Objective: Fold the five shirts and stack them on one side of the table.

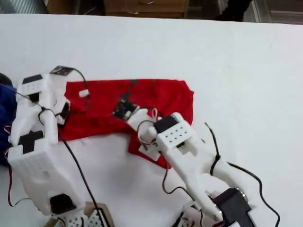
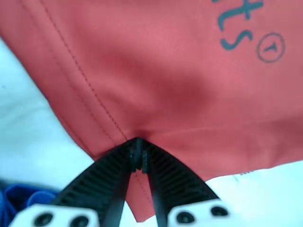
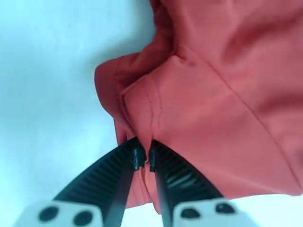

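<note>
On table centre: red shirt lies spread flat | left gripper pinched tight on its hem | right gripper clamped on a bunched corner | blue shirt beside left arm | progress: red fold looks under way; stacking five seems far from done.

Wooden furniture stands beyond the white table.

The left gripper is pinched tight on the red shirt, fingertips meeting. The right gripper clamps it likewise. The left arm and right arm bend forward, low.
</note>
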